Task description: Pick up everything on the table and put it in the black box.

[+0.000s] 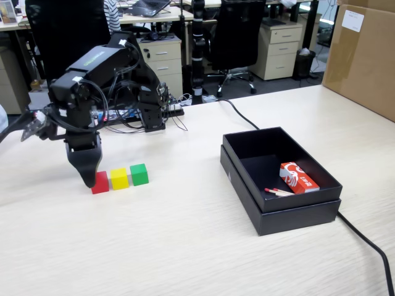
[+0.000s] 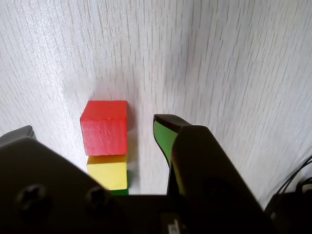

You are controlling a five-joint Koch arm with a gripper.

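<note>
I see my fingers [image 2: 161, 131] spread wide, one beside the red cube [image 2: 104, 127]; yellow cube [image 2: 108, 173] and green cube [image 1: 139, 174] line up behind on the worktop [image 1: 185, 240].

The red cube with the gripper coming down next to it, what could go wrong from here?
The red cube touches the yellow cube, with the green cube right behind, so closing may drag or scatter the neighbours. In the wrist view one fingertip sits beside the cube, not clearly straddling it; the gripper might push it away. The box is far: a weak pinch could drop it.
</note>
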